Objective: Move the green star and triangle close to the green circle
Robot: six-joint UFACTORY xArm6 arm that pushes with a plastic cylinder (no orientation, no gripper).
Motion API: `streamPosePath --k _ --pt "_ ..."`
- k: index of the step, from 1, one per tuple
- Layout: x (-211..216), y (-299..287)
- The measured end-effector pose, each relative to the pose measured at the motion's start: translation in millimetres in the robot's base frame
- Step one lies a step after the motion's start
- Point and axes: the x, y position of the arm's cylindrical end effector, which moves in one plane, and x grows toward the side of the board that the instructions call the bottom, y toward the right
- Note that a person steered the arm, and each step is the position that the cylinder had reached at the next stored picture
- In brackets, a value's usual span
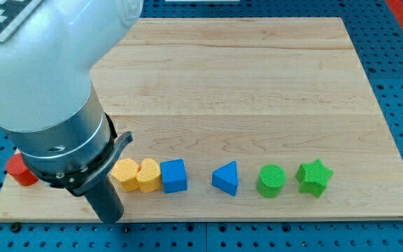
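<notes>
The green star (314, 176) lies near the board's bottom right. The green circle (271, 181) is just to its left, with a small gap between them. The blue triangle (226, 178) lies left of the green circle, clearly apart from it. My tip (112, 219) is at the board's bottom edge on the view's left, below and left of the yellow hexagon (124, 173) and far from the green blocks. It touches no block that I can see.
A yellow heart (147, 175) and a blue cube (174, 176) sit in a tight row right of the yellow hexagon. A red block (21, 170) is at the board's left edge, partly hidden by the arm (47, 84). The wooden board (257, 84) lies on a blue pegboard.
</notes>
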Motion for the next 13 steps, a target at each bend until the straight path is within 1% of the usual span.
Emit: streamPosePath --k 5,6,8,9,10,11,13 --pt "-6 8" --pt "1 28" --pt "2 152" --pt "2 159" --pt "2 184" --pt "2 223" --pt "-13 232"
